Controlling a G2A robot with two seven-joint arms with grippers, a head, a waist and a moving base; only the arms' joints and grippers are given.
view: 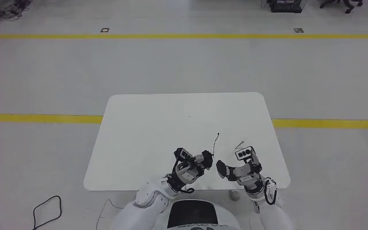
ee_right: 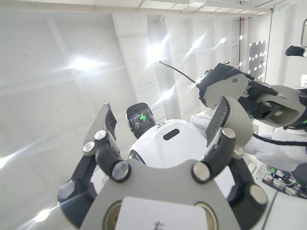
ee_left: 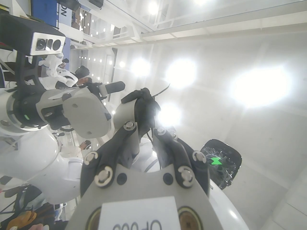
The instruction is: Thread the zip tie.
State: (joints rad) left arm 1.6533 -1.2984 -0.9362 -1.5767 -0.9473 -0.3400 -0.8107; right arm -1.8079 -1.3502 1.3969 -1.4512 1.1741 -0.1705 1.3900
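Observation:
A thin black zip tie (view: 215, 144) sticks out of my left gripper (view: 206, 158), which is shut on its lower end near the table's front edge. In the left wrist view the tie's free end (ee_left: 163, 89) pokes past the closed fingertips (ee_left: 144, 96). The right wrist view shows the tie (ee_right: 176, 70) with its small head at the far tip, held by the left gripper (ee_right: 223, 82). My right gripper (ee_right: 165, 118) is open and holds nothing, just beside the left one (view: 227, 171). Its ribbed pads (ee_right: 217, 118) face each other across a wide gap.
The white table (view: 172, 115) stretches away beyond both grippers. A short thin black piece (view: 238, 144) shows just past the right wrist camera (view: 245, 153). Both grippers hang close to the table's front edge (view: 144, 188).

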